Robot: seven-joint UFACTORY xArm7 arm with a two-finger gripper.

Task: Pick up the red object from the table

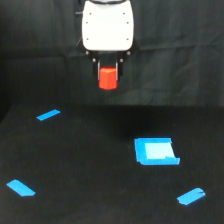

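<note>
The red object (108,78), a small red-orange cylinder block, hangs in the air at the upper middle of the exterior view, well above the black table (95,165). My gripper (108,75) is shut on it, its dark fingers (98,67) pressing on both sides below the white wrist housing (107,26). The block's lower half shows under the fingers; its top shows between them.
A flat blue square pad (155,151) lies on the table to the lower right of the gripper. Blue tape strips mark the surface at the left (48,115), the lower left (21,188) and the lower right (191,196). A black curtain hangs behind.
</note>
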